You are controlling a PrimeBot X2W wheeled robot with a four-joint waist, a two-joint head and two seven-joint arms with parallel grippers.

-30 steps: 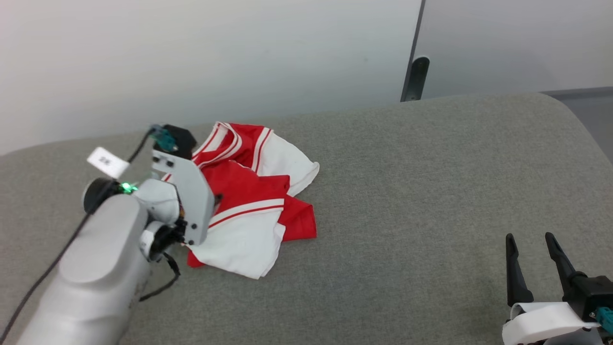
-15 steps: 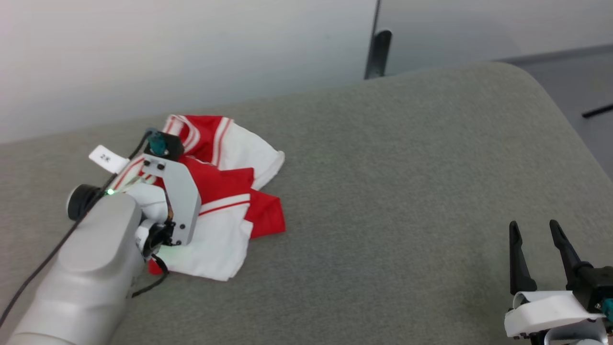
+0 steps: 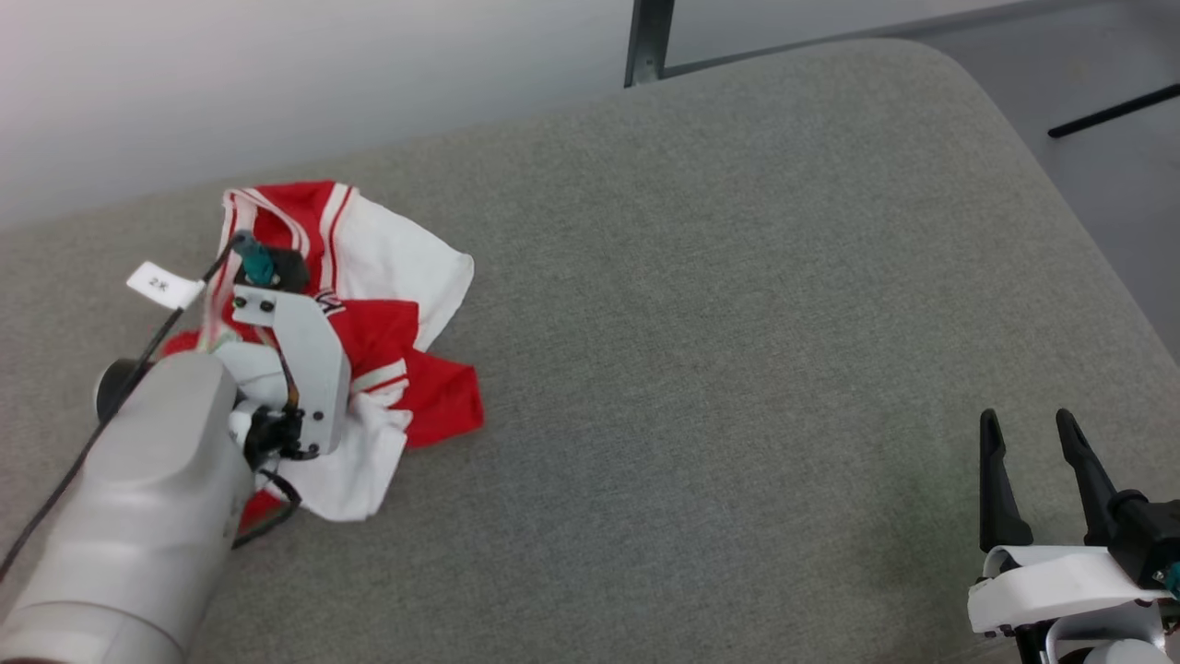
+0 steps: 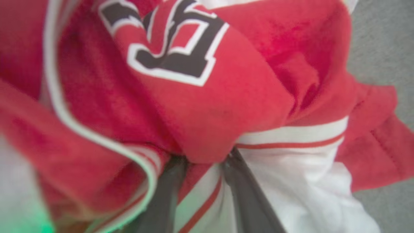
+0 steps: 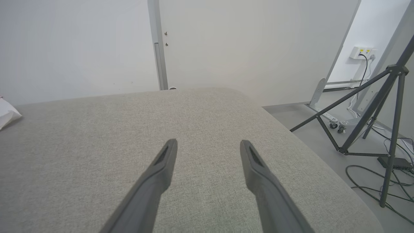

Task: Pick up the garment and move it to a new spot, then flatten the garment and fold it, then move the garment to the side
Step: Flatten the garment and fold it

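Note:
The garment (image 3: 392,254), a red jersey with white sleeves and striped trim, lies crumpled on the grey cushion (image 3: 737,323) at the left. My left arm (image 3: 166,480) reaches down onto it, its wrist covering the fingers. In the left wrist view the left gripper (image 4: 203,158) is pressed into the garment (image 4: 210,113), its two fingers pinching a red fold just below the black lettering. My right gripper (image 3: 1026,420) stands open at the lower right, far from the garment, with nothing between its fingers (image 5: 209,142). A white corner of the garment (image 5: 6,115) shows at that view's left edge.
The cushion's rounded edge drops off at the right to a grey floor. A dark tripod (image 5: 388,97) and cables (image 5: 372,181) stand on that floor. A pale wall with a metal post (image 3: 648,41) runs behind the cushion.
The head camera has swung, shifting the whole picture left and up. My left gripper's fingers have drawn in on a fold, and the garment has bunched up under the wrist. The right gripper stays open.

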